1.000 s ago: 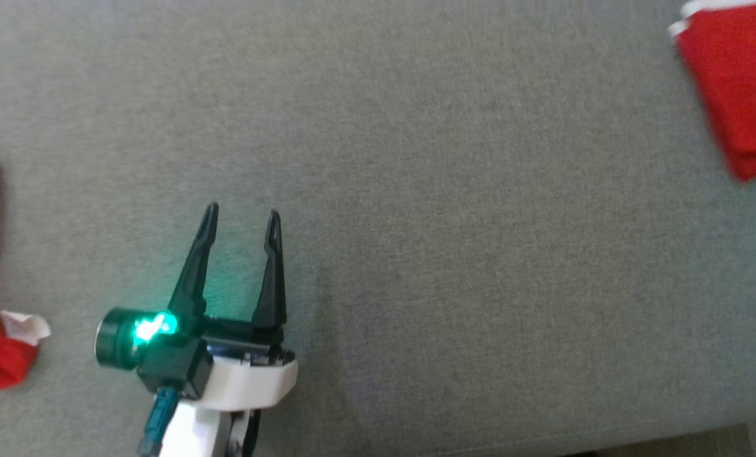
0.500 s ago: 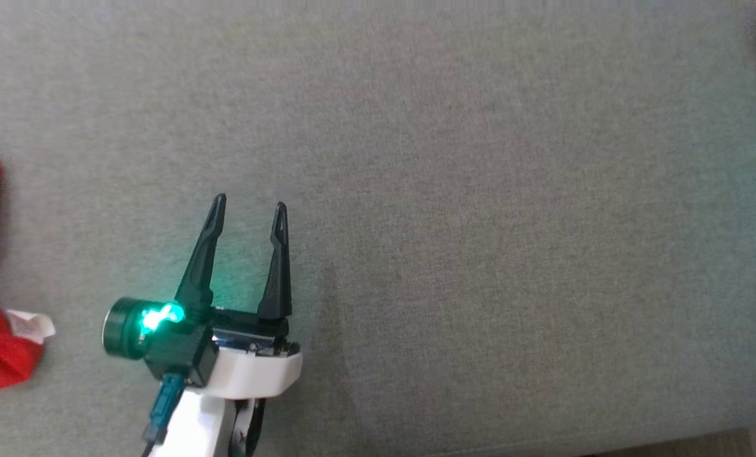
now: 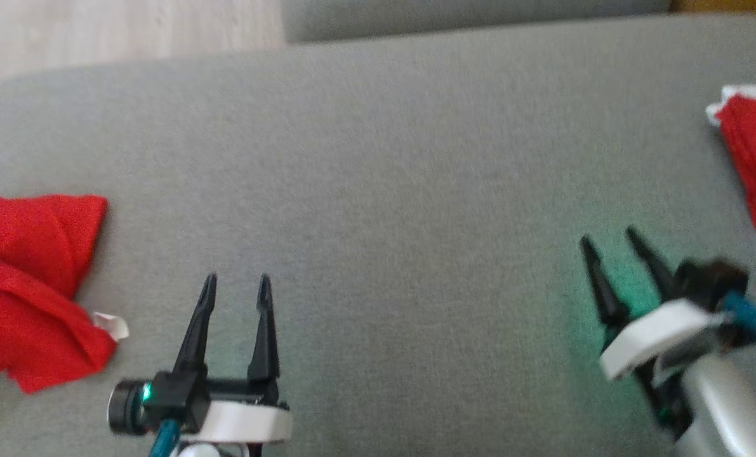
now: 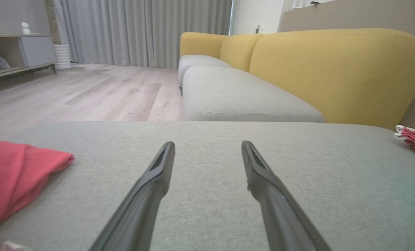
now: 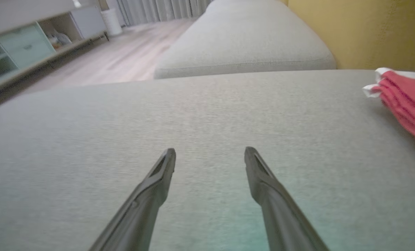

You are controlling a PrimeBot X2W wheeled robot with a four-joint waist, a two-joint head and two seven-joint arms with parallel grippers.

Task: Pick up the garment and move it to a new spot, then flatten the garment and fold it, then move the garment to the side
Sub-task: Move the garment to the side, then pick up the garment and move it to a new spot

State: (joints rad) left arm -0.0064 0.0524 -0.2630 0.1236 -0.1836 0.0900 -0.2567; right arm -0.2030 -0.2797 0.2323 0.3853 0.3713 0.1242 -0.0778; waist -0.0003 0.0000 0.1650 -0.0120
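At the far left a crumpled red garment [image 3: 32, 285] lies bunched on the grey sofa cushion [image 3: 384, 158], with a white tag [image 3: 112, 325] poking out at its lower edge. Its heaped, uneven shape suggests it is unsorted, so it is probably the piece to be picked up, flattened and folded.

Just to its right, and not touching it, the left hand [image 3: 237, 284] hovers low over the cushion with its fingers spread wide and nothing between them. It points straight ahead, not at the heap, which reads as a neutral ready pose that leaves the cloth within easy reach.

The middle of the cushion is bare, which makes it a sensible spot for spreading a garment out.

Further right, the right hand [image 3: 609, 240] is also spread wide and empty, angled up and leftward over the cushion.

At the far right edge a folded red garment [image 3: 755, 165] lies in neat layers with a white trim at its top corner, well apart from both hands. It seems parked at the side to keep the working area free.
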